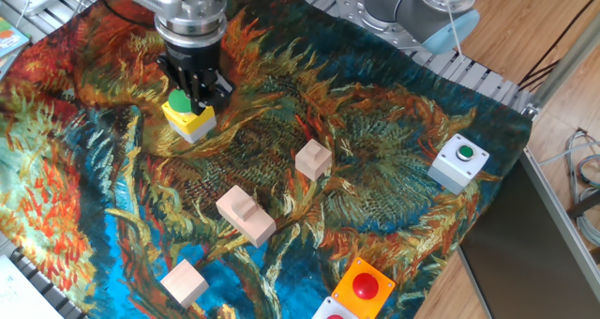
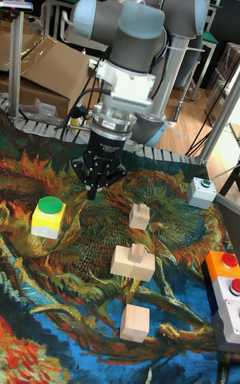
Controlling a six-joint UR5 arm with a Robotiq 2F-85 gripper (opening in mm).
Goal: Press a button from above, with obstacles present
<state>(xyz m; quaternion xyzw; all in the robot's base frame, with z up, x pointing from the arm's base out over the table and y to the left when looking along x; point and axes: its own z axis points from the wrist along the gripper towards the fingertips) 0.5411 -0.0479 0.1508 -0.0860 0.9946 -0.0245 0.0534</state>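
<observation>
The button (image 1: pixel 187 115) is a yellow box with a green round top (image 2: pixel 50 207), standing at the far left of the painted cloth. My gripper (image 1: pixel 199 98) hangs just above and behind it, with the green top partly showing. In the tall fixed view my gripper (image 2: pixel 91 191) hovers off the cloth to the right of the button, its dark fingers meeting in one tip, shut on nothing. Three pale wooden obstacles lie toward the middle: a small block (image 1: pixel 313 159), a larger ridged block (image 1: pixel 246 215) and a block near the front (image 1: pixel 184 282).
A grey-white box with a green button (image 1: pixel 458 162) sits at the cloth's right edge. An orange box with a red button (image 1: pixel 362 289) stands at the front right beside another red-button box (image 2: pixel 230 304). The arm's base (image 1: pixel 412 5) is behind the cloth.
</observation>
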